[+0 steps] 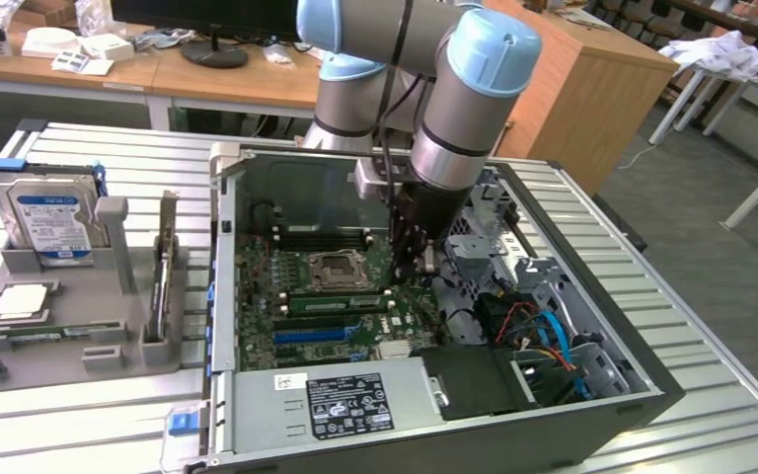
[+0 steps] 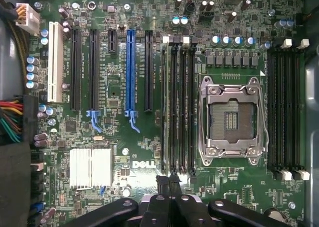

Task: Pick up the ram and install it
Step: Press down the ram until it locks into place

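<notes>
Ribbed metal surface carries an open computer case, where the ram sits slotted at six o'clock of the processor socket, the empty pincer pressed together by its three o'clock end.

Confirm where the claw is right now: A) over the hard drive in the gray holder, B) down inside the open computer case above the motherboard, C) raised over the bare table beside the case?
B: in the exterior view the claw reaches down into the case, and the wrist view looks straight onto the motherboard.
</notes>
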Available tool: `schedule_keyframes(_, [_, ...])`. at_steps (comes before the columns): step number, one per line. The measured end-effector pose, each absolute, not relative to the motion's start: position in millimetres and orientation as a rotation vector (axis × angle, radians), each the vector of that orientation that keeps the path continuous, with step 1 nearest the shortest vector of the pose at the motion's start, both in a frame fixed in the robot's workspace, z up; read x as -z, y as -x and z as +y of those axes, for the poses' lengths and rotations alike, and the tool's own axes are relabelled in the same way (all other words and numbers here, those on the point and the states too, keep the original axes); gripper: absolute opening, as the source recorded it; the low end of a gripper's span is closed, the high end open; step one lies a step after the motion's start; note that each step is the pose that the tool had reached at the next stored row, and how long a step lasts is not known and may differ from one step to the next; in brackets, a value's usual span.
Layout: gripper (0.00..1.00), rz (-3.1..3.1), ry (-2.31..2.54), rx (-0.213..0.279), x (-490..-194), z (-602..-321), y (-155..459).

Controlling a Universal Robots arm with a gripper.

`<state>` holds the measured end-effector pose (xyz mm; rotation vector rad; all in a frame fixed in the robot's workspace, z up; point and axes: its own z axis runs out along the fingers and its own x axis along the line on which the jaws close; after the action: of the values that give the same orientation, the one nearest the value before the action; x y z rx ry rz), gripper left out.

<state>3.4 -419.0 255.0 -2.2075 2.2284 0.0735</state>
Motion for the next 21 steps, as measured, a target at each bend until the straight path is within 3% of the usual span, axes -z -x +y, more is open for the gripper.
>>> schedule_keyframes(21, [0.11, 2.228, 2.207, -0.074, -238.4, -418.9, -3.4])
